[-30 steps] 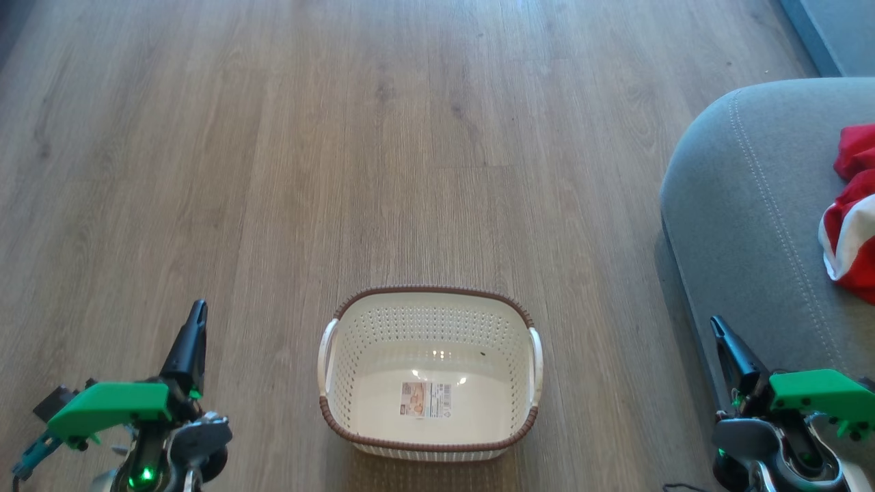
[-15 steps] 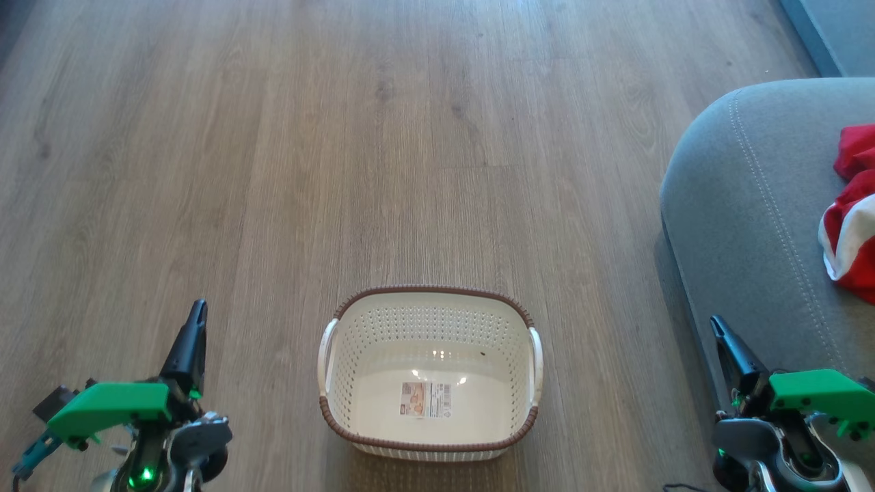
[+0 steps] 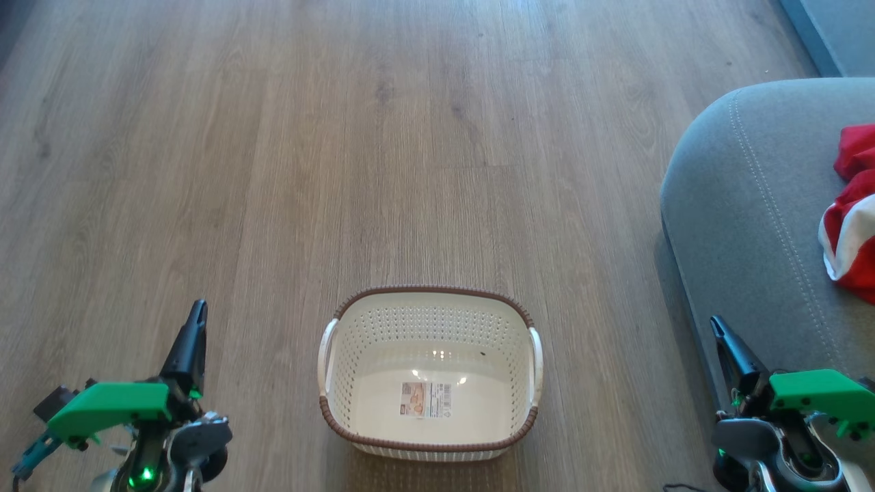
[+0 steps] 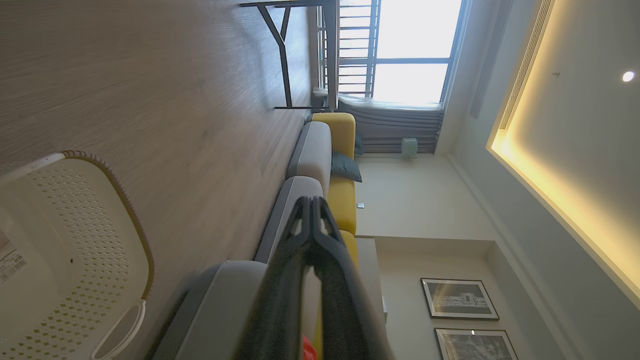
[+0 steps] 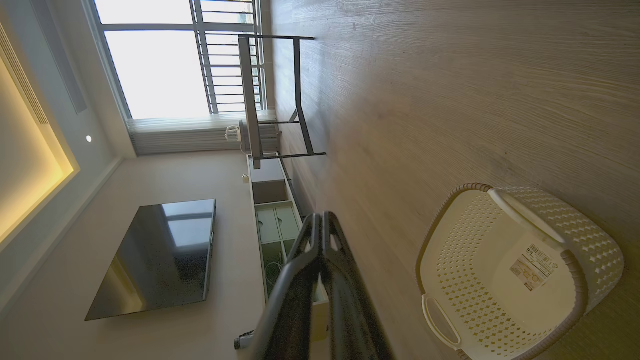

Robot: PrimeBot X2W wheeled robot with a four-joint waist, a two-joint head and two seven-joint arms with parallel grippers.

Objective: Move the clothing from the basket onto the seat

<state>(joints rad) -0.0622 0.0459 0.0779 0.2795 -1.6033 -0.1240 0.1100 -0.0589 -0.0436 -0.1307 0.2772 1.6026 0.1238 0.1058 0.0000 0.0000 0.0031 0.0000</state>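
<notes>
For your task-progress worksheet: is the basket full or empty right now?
Empty: the basket shows its bare base and label sticker, and the red clothing lies on the grey seat.

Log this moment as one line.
basket empty | clothing on seat | left gripper shut | right gripper shut

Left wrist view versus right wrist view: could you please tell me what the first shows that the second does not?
Left wrist view: the grey seat, a yellow sofa back, a red sliver of clothing and framed pictures. Right wrist view: a dark television and a low cabinet. Shared: the basket, the wooden floor, the bright window, a dark-legged table, and shut fingers: left fingers there, right fingers here.
</notes>
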